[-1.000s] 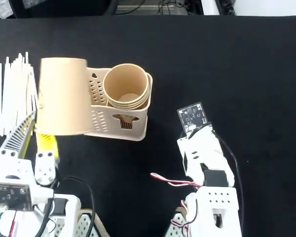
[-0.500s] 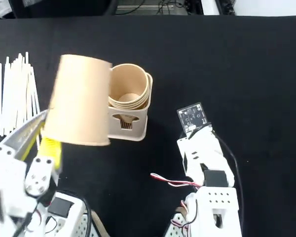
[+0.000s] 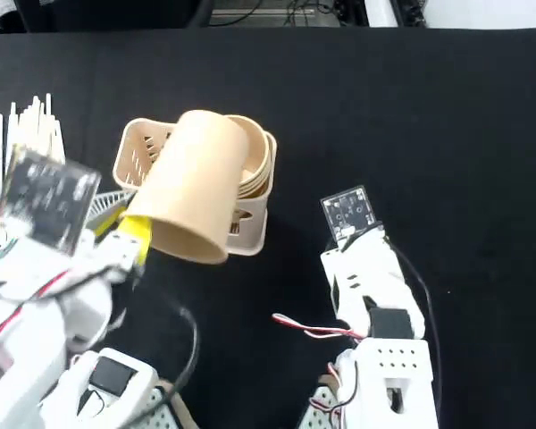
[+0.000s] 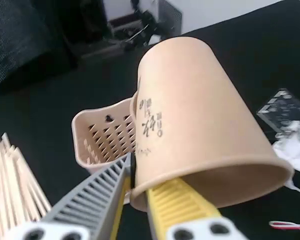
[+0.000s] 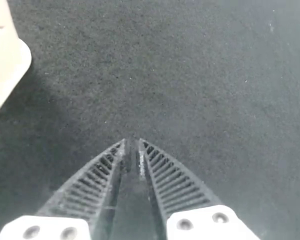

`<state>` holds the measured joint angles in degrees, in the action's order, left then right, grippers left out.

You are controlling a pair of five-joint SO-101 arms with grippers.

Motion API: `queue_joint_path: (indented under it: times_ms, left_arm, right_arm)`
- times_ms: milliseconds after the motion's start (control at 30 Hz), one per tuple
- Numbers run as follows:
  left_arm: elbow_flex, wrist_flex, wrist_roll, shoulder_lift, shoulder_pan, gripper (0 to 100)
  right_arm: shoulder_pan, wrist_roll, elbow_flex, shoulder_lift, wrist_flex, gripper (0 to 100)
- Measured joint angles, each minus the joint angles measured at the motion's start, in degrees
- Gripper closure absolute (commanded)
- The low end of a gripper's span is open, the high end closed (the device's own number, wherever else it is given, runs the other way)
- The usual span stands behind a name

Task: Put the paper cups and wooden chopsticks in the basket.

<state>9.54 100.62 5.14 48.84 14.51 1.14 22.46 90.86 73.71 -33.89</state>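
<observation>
My left gripper (image 3: pixel 125 223) is shut on the rim of a tan paper cup (image 3: pixel 192 186), which hangs tilted above the beige basket (image 3: pixel 138 147). In the left wrist view the paper cup (image 4: pixel 200 135) is pinched between the grey and yellow fingers (image 4: pixel 177 200), over the basket (image 4: pixel 105 137). A stack of paper cups (image 3: pixel 257 161) sits in the basket's right compartment. Wooden chopsticks (image 3: pixel 27 125) lie in a bundle at the far left of the table; the same chopsticks (image 4: pixel 10 185) show beside the basket. My right gripper (image 5: pixel 132 146) is shut and empty, low over the black table.
The right arm (image 3: pixel 375 286) rests folded at the front right of the black table (image 3: pixel 429 116). A corner of the basket (image 5: pixel 5 65) shows at the edge of the right wrist view. Dark chairs and cables lie beyond the table's far edge.
My left arm has carried the paper cup to the right, from beside the chopsticks to above the basket, tilting it more. The right arm has not moved.
</observation>
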Motion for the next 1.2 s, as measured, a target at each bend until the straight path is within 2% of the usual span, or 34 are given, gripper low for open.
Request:
queue_joint_path:
  times_ms: [167, 367, 667, 800, 1200]
  left_arm:
    - [-1.7, 0.0, -0.2, -7.2, -4.3, 97]
    - [1.0, 0.0, -0.1, -8.9, -1.8, 97]
    - [1.1, -0.4, -0.2, -17.1, -4.0, 97]
    - [2.1, -0.1, -0.2, -18.6, -2.5, 88]
    - [10.0, 0.0, -0.2, -20.1, -0.3, 87]
  right_arm:
    - [0.0, 0.0, 0.0, 0.0, 0.0, 95.6]
    - [0.0, 0.0, 0.0, 0.0, 0.0, 95.6]
    - [0.0, 0.0, 0.0, 0.0, 0.0, 95.6]
    - [0.0, 0.0, 0.0, 0.0, 0.0, 95.6]
    - [-0.3, 0.0, 0.0, 0.0, 0.0, 95.6]
